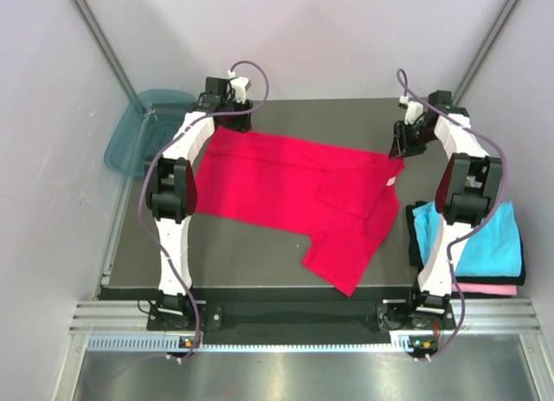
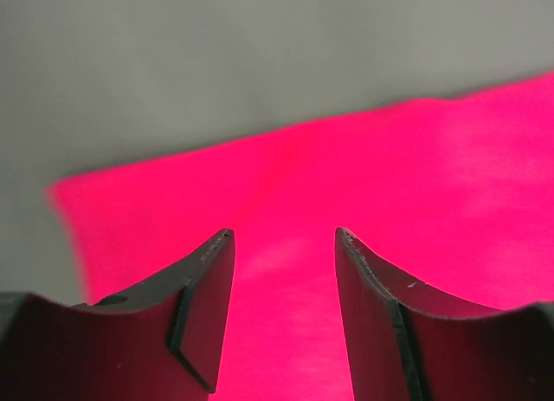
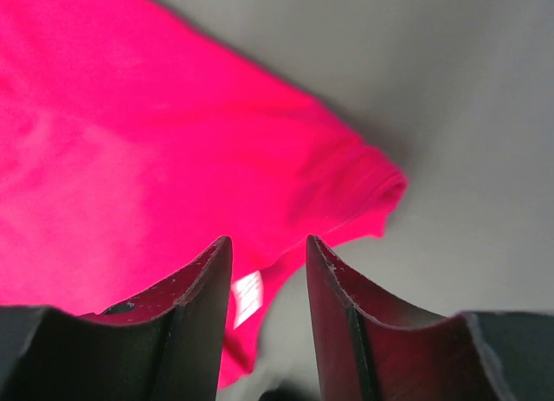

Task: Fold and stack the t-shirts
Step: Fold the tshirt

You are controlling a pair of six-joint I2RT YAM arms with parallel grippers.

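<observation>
Both grippers are released and hold nothing. The red shirt (image 1: pixel 277 180) lies flat just under the left gripper (image 2: pixel 284 234) and right gripper (image 3: pixel 268 239), with its far edge just ahead of the fingertips. I think it is best to pinch both corners equally deep and lift them together.

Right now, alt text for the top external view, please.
A red t-shirt lies rumpled on the dark table, left end effector and right end effector at its far corners. Folded cyan t-shirt atop pink t-shirt at right; teal tub far left.
</observation>
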